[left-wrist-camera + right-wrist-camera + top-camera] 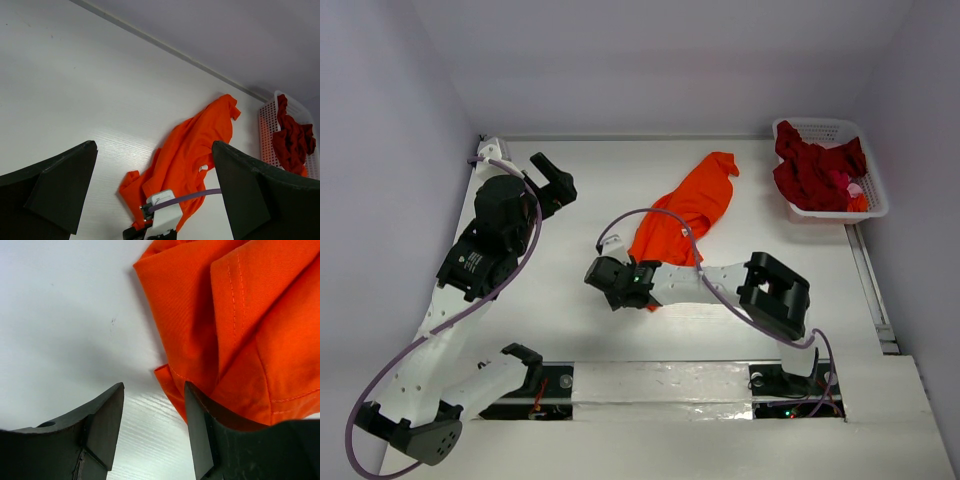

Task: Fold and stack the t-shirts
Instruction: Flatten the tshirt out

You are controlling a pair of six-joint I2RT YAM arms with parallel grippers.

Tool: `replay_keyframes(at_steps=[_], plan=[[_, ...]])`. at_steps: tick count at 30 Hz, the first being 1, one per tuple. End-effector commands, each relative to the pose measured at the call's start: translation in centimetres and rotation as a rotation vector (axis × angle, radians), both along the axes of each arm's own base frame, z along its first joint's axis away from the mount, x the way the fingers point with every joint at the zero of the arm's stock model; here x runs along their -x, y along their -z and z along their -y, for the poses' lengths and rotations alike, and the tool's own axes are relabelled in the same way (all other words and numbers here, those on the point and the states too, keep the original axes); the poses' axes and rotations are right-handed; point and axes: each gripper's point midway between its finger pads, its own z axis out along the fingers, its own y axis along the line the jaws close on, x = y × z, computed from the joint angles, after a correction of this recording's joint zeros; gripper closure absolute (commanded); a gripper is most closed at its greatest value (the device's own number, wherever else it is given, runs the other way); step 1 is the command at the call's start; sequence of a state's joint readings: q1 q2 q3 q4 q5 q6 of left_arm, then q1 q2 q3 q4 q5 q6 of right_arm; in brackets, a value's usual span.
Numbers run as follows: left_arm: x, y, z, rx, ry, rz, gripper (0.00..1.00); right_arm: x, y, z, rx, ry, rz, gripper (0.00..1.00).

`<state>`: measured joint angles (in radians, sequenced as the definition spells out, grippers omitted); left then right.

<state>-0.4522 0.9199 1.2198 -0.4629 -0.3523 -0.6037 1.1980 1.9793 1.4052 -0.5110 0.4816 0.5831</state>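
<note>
The bright orange t-shirt [685, 215] lies crumpled in a long strip in the middle of the table. It also shows in the left wrist view [195, 145] and the right wrist view [240, 315]. My right gripper [605, 283] is open and low at the shirt's near left end. There a hem corner lies just inside its right finger [200, 425], with bare table between the jaws. My left gripper [555, 180] is open and empty, held above the table to the left of the shirt. Dark red t-shirts [815, 170] are heaped in the basket.
The white latticed basket [872, 190] stands at the far right corner, and it also shows in the left wrist view [267, 125]. The right arm's purple cable [665, 215] loops over the orange shirt. Walls close the table at the back and on both sides.
</note>
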Motion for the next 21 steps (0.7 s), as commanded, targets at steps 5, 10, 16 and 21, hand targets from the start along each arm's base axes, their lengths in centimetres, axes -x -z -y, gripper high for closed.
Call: replay_keyframes(at_steps=[5, 10, 16, 21], plan=[[0.2, -2.1, -0.3, 0.017, -0.011, 0.054, 0.01, -0.3, -2.6, -0.4, -0.068, 0.017, 0.023, 0.43], [0.2, -2.0, -0.3, 0.017, -0.011, 0.052, 0.01, 0.4, -1.7, -0.7, -0.064, 0.0, 0.005, 0.43], [0.2, -1.9, -0.3, 0.015, -0.014, 0.051, 0.01, 0.7, -0.5, -1.2, -0.071, -0.007, -0.022, 0.42], [0.3, -1.9, -0.4, 0.016, -0.014, 0.053, 0.01, 0.9, 0.4, -1.3, -0.065, -0.007, -0.037, 0.43]])
